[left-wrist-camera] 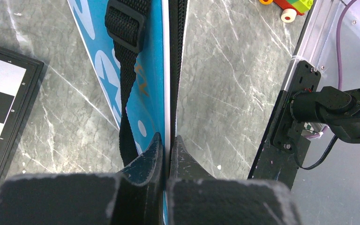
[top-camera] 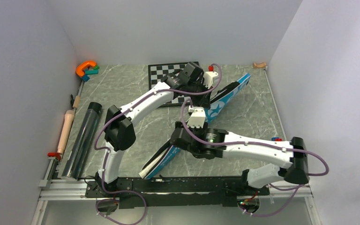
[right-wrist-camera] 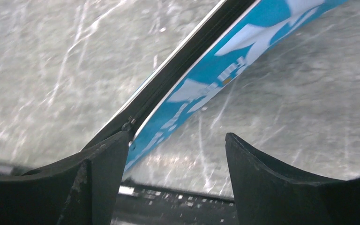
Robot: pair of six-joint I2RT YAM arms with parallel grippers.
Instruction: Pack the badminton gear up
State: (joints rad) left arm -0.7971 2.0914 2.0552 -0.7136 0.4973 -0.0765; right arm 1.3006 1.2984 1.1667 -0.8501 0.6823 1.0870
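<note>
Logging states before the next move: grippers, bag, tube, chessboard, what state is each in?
blue bag: up on edge, zip state unclear.
left gripper: shut on the blue bag's zip edge.
right gripper: open, over the blue bag.
black tube: lying on its side, apart from the blue bag.
chessboard: flat, partly hidden.

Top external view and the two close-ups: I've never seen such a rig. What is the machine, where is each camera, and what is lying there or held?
It is two robot arms, the left arm and the right arm, bolted at the near edge of the table. One camera looks down on them, and one rides on each wrist. The left gripper is shut on the edge of a blue bag. The right gripper is open beside the same bag's zipper. A black tube, a chessboard and an orange toy also lie on the table.
</note>
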